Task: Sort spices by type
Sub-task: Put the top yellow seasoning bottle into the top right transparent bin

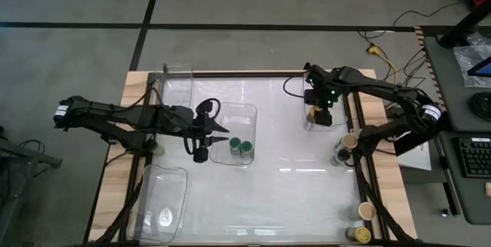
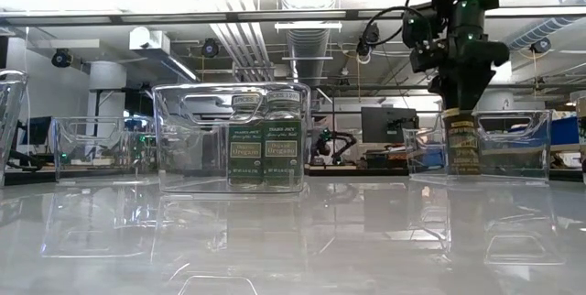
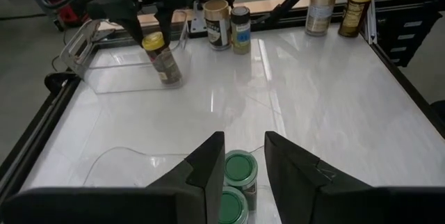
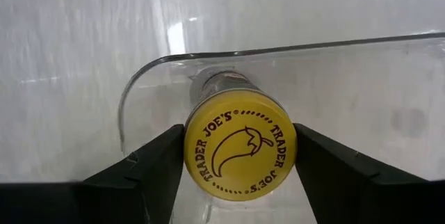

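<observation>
Fingers of the right gripper (image 4: 240, 156) flank a yellow-lidded spice jar (image 4: 240, 153) inside a clear plastic bin (image 4: 361, 78); whether they grip or have released is unclear. Left gripper (image 3: 243, 165) hovers, fingers slightly parted, empty, over two green-lidded jars (image 3: 240, 168), which are partly hidden.

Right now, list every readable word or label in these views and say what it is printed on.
"TRADER JOE'S", twice around a pepper drawing: yellow lid of the jar between the right gripper's fingers.
"TRADER JOE'S" and probably "Organic Oregano": green-lidded jars in the middle bin.
Labels on the jars at the table edge: too blurred to read.
</observation>
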Motion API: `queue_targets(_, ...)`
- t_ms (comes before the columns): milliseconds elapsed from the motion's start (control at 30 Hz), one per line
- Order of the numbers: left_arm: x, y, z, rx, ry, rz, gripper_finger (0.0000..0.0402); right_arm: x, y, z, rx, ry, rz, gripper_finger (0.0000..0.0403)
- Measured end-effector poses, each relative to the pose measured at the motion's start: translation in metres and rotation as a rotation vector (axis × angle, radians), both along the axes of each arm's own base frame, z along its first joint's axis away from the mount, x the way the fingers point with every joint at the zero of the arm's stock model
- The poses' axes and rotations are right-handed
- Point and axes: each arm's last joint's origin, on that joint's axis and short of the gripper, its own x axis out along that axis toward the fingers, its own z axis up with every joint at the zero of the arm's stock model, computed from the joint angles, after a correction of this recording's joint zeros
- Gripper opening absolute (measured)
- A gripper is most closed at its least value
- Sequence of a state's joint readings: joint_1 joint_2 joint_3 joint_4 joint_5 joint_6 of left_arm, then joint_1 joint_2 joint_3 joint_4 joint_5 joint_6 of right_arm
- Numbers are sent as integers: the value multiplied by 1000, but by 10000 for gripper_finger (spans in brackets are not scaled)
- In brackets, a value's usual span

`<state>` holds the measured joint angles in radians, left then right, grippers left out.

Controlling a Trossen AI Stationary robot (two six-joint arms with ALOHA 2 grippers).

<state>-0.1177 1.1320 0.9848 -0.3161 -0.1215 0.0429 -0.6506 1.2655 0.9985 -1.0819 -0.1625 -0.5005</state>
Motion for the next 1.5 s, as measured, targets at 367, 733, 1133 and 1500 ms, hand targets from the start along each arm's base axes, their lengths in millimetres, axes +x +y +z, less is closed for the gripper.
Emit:
queue_targets(367,2,0,-2,0,9,1,88,0,-1,-1,-40,13,3,233)
queue_targets(733,4,0,-4,-6,16,5,88,-3,-1,-11,-69,51,-2,258)
queue_targets(1133,3,0,-4,-5,17,5,88,-3,-1,-11,-76,48,8,273)
queue_targets(1500,3,0,-4,-2,24,4,88,-1,-1,23,-221,17,-11,340)
